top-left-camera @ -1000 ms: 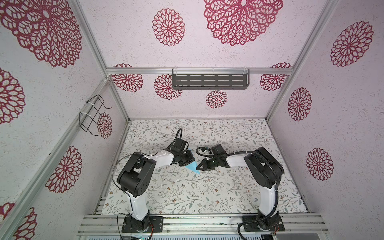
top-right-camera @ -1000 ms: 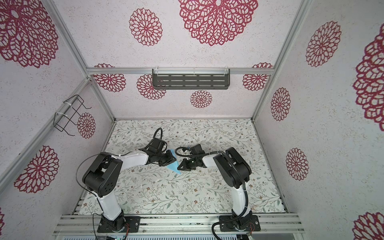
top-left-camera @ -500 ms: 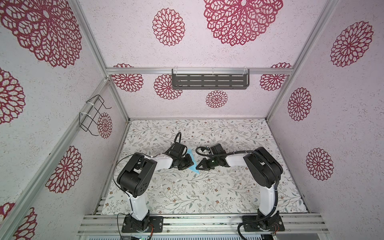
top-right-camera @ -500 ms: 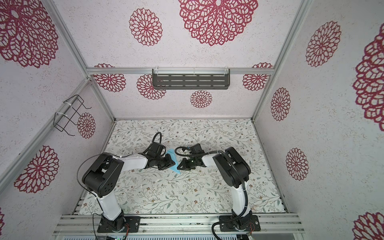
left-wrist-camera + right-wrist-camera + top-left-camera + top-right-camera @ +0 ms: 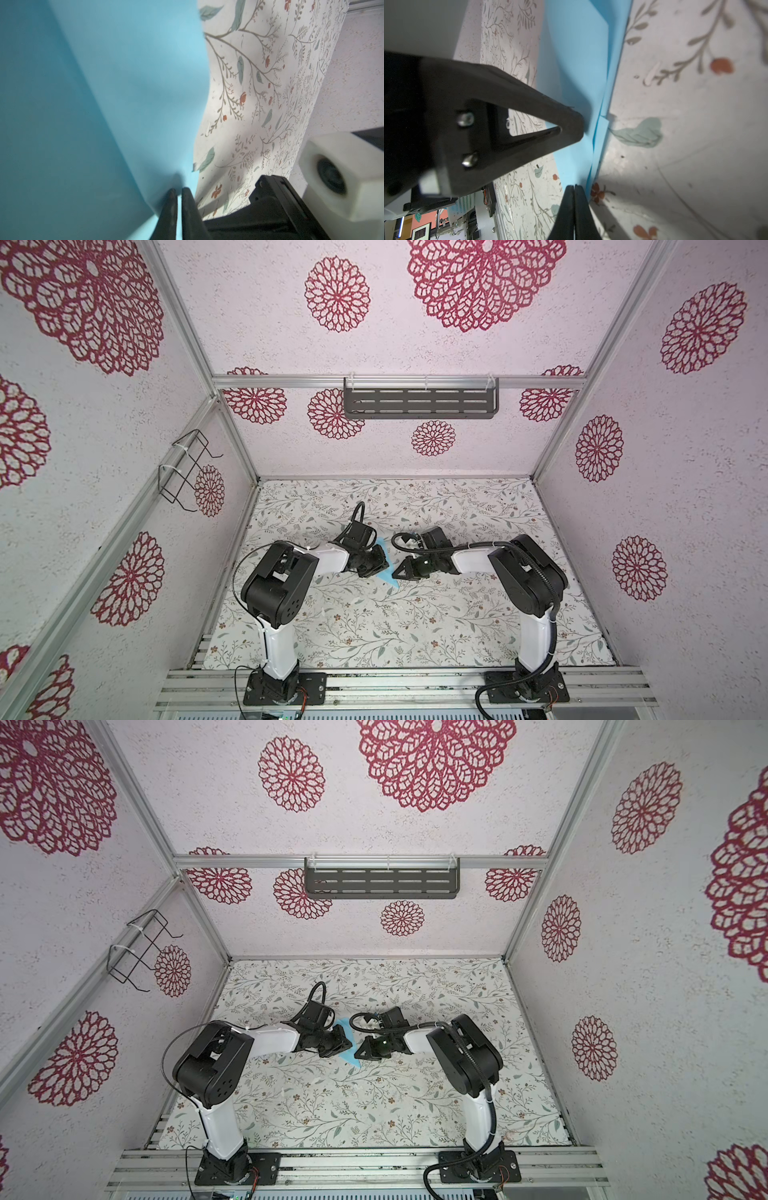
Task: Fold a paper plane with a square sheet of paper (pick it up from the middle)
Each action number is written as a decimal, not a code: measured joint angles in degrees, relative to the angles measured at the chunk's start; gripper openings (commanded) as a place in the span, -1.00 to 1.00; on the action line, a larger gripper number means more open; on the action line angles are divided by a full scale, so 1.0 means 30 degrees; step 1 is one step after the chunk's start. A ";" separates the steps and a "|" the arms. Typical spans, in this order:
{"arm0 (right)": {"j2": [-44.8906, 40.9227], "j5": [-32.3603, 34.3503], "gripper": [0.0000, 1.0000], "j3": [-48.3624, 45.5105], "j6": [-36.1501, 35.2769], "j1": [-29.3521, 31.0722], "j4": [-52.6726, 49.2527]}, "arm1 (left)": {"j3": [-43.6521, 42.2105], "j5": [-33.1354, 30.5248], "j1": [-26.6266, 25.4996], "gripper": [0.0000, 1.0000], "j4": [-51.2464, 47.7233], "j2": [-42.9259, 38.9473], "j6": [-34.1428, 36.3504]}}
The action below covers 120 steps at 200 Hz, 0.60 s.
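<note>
The light-blue square sheet of paper [image 5: 389, 577], partly folded, is lying near the middle of the floral-patterned worktop [image 5: 374, 626], with one corner pointing toward 5 o'clock in both top views. The left gripper [image 5: 179, 189] is sitting at its 9 o'clock, fingers almost together at a raised flap's edge; I cannot tell whether they are pinching it. The right gripper [image 5: 574, 186], at 3 o'clock, is fully closed, its tip touching the sheet beside the crease.

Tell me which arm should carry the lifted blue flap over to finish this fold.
Left. The left gripper appears pinched on the raised flap of the paper, so it can likely carry it over. The right gripper is shut and empty, tips by the crease.
</note>
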 measured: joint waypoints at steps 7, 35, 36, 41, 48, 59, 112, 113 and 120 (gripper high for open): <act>-0.0270 0.0000 -0.85 -0.0044 0.0000 0.0022 0.0058 | 0.0007 -0.0007 0.0000 -0.79 -0.0015 0.0007 -0.0007; -0.0801 -0.0015 -0.86 -0.0029 0.0000 0.0291 0.0590 | 0.0036 -0.0029 0.0000 -0.79 -0.0066 0.0015 -0.0015; -0.0801 -0.0015 -0.86 -0.0029 0.0000 0.0306 0.0590 | 0.0036 -0.0029 -0.0007 -0.79 -0.0066 0.0015 -0.0015; -0.0780 -0.0015 -0.86 -0.0029 0.0015 0.0364 0.0641 | 0.0051 -0.0029 -0.0007 -0.79 -0.0087 0.0015 -0.0015; -0.0714 0.0000 -0.86 -0.0029 0.0036 0.0452 0.0648 | 0.0058 -0.0029 -0.0007 -0.79 -0.0102 0.0015 -0.0015; -0.0583 -0.0007 -0.86 -0.0029 0.0117 0.0525 0.0714 | 0.0058 -0.0029 -0.0007 -0.79 -0.0109 0.0015 -0.0007; 0.0619 0.0277 -0.87 -0.0029 0.0248 0.0634 0.0699 | 0.0058 0.0073 0.0000 -0.74 -0.0044 0.0015 0.0015; 0.0663 0.0197 -0.87 -0.0029 0.0299 0.0634 0.0729 | 0.0058 0.0073 0.0000 -0.73 -0.0044 0.0015 0.0015; 0.0729 0.0117 -0.87 -0.0007 0.0342 0.0590 0.0750 | 0.0058 0.0131 0.0000 -0.71 -0.0007 0.0015 0.0044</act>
